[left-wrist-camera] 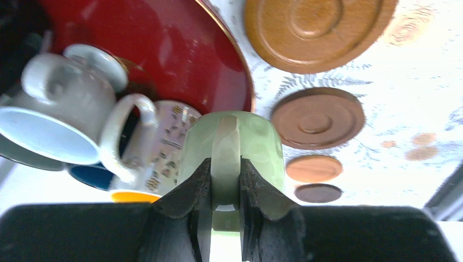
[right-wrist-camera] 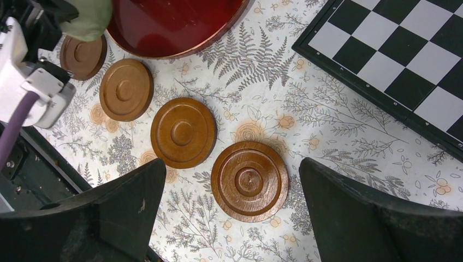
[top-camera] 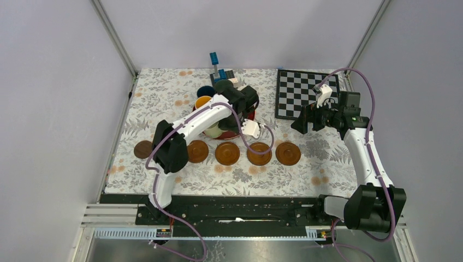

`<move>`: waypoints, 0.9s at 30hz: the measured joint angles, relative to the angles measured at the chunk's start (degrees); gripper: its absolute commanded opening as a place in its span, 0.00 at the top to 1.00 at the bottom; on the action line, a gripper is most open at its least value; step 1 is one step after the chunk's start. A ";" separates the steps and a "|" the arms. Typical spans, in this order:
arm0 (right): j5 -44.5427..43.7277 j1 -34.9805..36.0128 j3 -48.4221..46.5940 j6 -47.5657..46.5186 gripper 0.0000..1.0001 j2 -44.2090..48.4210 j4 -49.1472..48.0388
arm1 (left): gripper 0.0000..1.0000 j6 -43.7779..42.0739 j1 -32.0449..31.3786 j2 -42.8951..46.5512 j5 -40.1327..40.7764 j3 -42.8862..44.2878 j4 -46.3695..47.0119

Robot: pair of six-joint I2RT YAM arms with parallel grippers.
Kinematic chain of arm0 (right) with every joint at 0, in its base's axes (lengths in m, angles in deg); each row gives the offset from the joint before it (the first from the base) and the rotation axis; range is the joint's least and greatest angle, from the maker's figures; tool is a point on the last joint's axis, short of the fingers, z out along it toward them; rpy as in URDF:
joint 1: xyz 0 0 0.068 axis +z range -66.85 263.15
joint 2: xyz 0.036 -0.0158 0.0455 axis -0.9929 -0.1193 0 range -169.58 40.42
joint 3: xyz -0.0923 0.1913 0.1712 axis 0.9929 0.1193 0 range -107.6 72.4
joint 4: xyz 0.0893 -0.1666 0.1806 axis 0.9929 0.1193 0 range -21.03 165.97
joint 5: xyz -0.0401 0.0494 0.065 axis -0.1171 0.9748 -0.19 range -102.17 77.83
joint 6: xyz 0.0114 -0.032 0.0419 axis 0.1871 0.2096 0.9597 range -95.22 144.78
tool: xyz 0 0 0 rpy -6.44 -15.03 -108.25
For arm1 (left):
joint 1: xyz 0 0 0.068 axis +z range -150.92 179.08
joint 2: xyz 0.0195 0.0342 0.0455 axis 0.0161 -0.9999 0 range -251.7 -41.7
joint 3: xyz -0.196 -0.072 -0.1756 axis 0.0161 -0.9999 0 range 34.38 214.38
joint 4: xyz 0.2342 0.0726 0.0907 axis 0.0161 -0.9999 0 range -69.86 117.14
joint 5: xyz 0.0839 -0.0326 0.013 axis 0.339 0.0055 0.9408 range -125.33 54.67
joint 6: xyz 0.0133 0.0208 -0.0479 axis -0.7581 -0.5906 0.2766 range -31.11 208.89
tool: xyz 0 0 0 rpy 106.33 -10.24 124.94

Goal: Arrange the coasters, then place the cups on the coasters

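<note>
Coasters lie in a row on the floral cloth: a dark one [top-camera: 143, 148] at the left, then brown ones [top-camera: 196, 151], [top-camera: 227, 153], [top-camera: 259, 153], [top-camera: 288, 153]. My left gripper [left-wrist-camera: 225, 164] is shut on the handle of the pale green cup [left-wrist-camera: 256, 142], which is at the near rim of the red tray [left-wrist-camera: 180, 49]. More cups crowd the tray: a pale one [left-wrist-camera: 60, 109] tipped over, a patterned white one [left-wrist-camera: 164, 142] and a dark blue one [left-wrist-camera: 90, 176]. My right gripper [right-wrist-camera: 232, 164] hangs open behind the rightmost coaster [right-wrist-camera: 249, 180], holding nothing.
A chessboard [top-camera: 306, 93] lies at the back right, close to the right arm. A blue-handled object [top-camera: 214, 65] stands behind the tray. The left arm [top-camera: 180, 134] reaches across the coaster row and covers part of it.
</note>
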 measured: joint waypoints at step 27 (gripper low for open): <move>1.31 0.00 0.70 0.02 0.00 0.76 -0.02 | 1.00 -6.29 31.63 35.47 6.75 -41.13 5.38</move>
